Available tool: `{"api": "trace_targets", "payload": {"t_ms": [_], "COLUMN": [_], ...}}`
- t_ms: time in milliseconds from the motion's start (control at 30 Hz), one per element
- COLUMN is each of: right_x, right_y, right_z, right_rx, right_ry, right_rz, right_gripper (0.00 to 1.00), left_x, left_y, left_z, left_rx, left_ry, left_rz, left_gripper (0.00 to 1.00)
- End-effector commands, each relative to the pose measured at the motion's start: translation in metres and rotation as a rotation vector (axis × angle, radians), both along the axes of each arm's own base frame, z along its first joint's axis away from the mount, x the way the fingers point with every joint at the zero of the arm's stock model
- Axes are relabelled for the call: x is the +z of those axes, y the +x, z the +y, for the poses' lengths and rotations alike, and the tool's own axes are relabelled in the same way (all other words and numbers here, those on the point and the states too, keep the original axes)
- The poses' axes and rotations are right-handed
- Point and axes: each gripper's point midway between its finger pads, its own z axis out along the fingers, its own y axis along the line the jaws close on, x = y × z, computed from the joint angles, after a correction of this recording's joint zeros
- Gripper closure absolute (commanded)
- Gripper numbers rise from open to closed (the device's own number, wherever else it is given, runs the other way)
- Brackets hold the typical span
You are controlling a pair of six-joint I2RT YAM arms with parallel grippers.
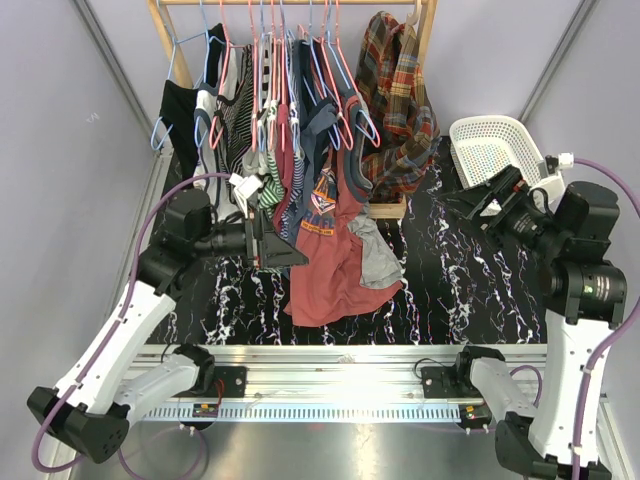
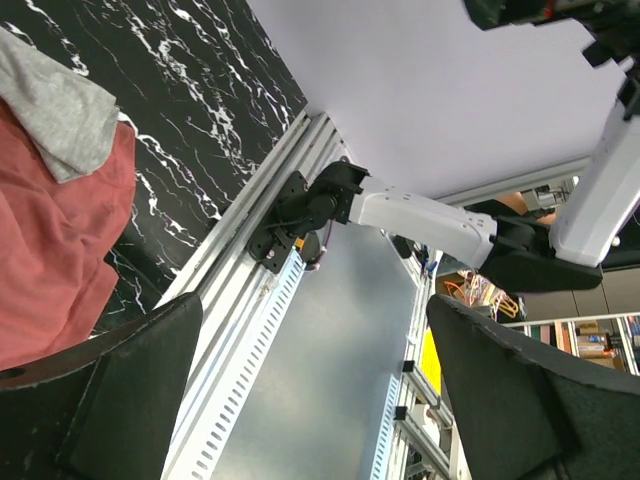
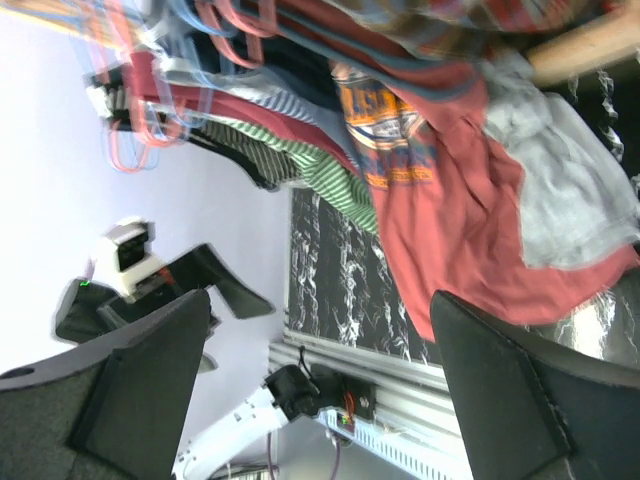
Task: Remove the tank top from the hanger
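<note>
Left gripper (image 1: pixel 275 245) (image 2: pixel 315 305): black fingers fill the lower corners of its wrist view, spread wide with nothing between them; seen from above it points right, into the low hems of the hanging clothes, just below the tank top; whether it touches cloth cannot be told
Right gripper (image 1: pixel 478 205) (image 3: pixel 320 300): fingers likewise wide apart and bare; held over the right side of the table, just in front of the basket, well apart from the clothes and facing them
Tank top (image 1: pixel 268 190) (image 3: pixel 325 175): thin green and white stripes; hangs in the crowded rack, left of the red shirt, partly covered by neighbouring garments
Red shirt (image 1: pixel 330 260) (image 2: pixel 50 250) (image 3: pixel 450 210): largest garment, printed chest, reaching lowest of all
Grey cloth (image 1: pixel 375 250) (image 2: pixel 60 110) (image 3: pixel 570 200): lies against the right edge of the red shirt
Plaid shirt (image 1: pixel 400 100): at the right end of the rack
Hangers (image 1: pixel 333 55): pink and blue wire, packed tightly on the bar
Rack (image 1: pixel 428 30): wooden frame at the far side of the table
Basket (image 1: pixel 495 145): white, perforated, at the far right
Table (image 1: pixel 440 290): black with white veins
Rail (image 1: pixel 340 365): aluminium strip along the near edge, both arm bases fixed on it
</note>
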Motion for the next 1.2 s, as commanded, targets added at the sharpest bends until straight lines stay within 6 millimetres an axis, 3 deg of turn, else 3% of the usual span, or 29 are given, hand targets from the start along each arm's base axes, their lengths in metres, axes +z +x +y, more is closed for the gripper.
{"api": "trace_targets", "payload": {"t_ms": [0, 67, 300, 433, 533, 633, 767, 867, 967, 1033, 1100, 1167], "right_x": [-0.017, -0.025, -0.023, -0.015, -0.026, -0.060, -0.123, -0.163, -0.195, -0.205, -0.202, -0.181], "right_y": [-0.007, -0.012, -0.020, -0.012, 0.006, 0.029, 0.054, 0.068, 0.070, 0.071, 0.070, 0.072], "right_z": [-0.002, -0.006, -0.019, -0.034, -0.054, -0.076, -0.103, -0.106, -0.109, -0.111, -0.110, -0.103], "right_rx": [0.014, -0.009, -0.093, -0.179, -0.269, -0.337, -0.400, -0.370, -0.338, -0.326, -0.322, -0.301], "right_ry": [-0.044, -0.070, -0.127, -0.175, -0.230, -0.310, -0.407, -0.438, -0.472, -0.489, -0.491, -0.466], "right_rz": [0.092, 0.129, 0.116, 0.059, 0.089, 0.220, 0.419, 0.521, 0.603, 0.619, 0.608, 0.542], "right_gripper": [0.00, 0.00, 0.00, 0.00, 0.00, 0.00, 0.00, 0.00, 0.00, 0.00, 0.00, 0.00], "left_x": [0.031, 0.034, 0.047, 0.047, 0.029, -0.008, -0.089, -0.126, -0.136, -0.137, -0.130, -0.113], "left_y": [-0.019, -0.024, -0.026, -0.022, -0.003, 0.020, 0.072, 0.095, 0.108, 0.112, 0.113, 0.111], "left_z": [-0.001, -0.003, -0.004, -0.003, 0.000, 0.005, 0.027, 0.047, 0.059, 0.063, 0.064, 0.062], "left_rx": [-0.051, -0.079, -0.082, -0.075, 0.005, 0.060, 0.226, 0.343, 0.416, 0.443, 0.462, 0.469], "left_ry": [-0.075, -0.107, -0.126, -0.110, -0.026, 0.092, 0.346, 0.508, 0.574, 0.586, 0.568, 0.526], "left_rz": [-0.059, -0.069, -0.108, -0.141, -0.168, -0.130, 0.034, 0.098, 0.089, 0.075, 0.063, 0.032], "left_gripper": [0.01, 0.01, 0.01, 0.01, 0.01, 0.01, 0.01, 0.01, 0.01, 0.01, 0.01, 0.01]}}
